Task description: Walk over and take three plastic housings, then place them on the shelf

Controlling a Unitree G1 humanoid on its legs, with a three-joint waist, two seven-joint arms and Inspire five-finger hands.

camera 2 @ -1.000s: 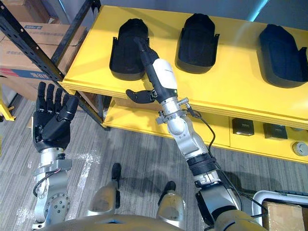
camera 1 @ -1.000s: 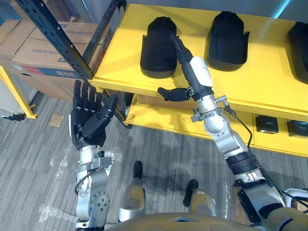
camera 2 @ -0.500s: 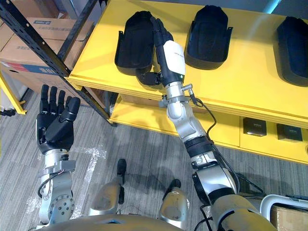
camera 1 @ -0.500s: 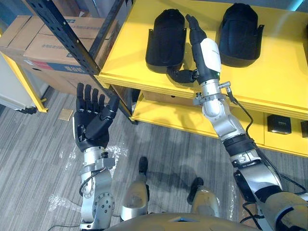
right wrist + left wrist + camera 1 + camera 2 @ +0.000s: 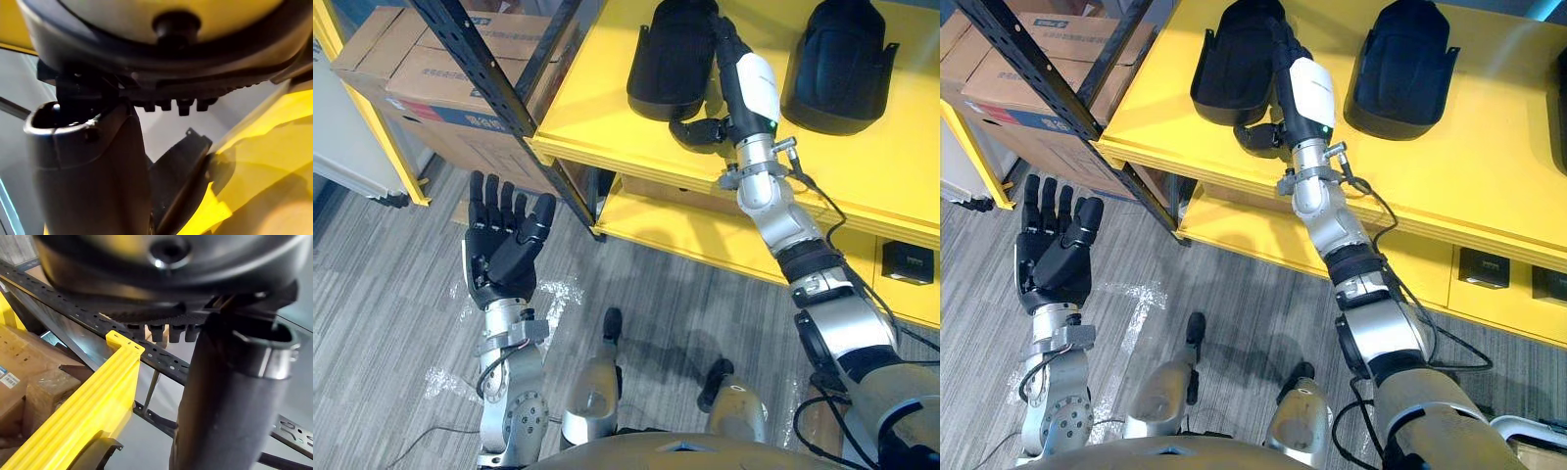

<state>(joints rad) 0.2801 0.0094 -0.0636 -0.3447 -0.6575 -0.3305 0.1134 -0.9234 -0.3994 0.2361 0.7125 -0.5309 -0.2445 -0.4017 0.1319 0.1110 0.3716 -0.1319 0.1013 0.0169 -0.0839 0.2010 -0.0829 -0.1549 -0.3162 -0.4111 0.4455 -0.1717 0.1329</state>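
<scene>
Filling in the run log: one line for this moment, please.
right hand: open, over yellow shelf, beside leftmost black plastic housing | left hand: open, empty, raised

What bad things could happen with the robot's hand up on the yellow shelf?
The right hand lies close beside the left housing, not far from the shelf's front edge; a sideways nudge might slide it off. The arm reaches in between that one and the next housing, so a swing could bump either. The open left hand is raised near the black rack post and might knock it.
</scene>
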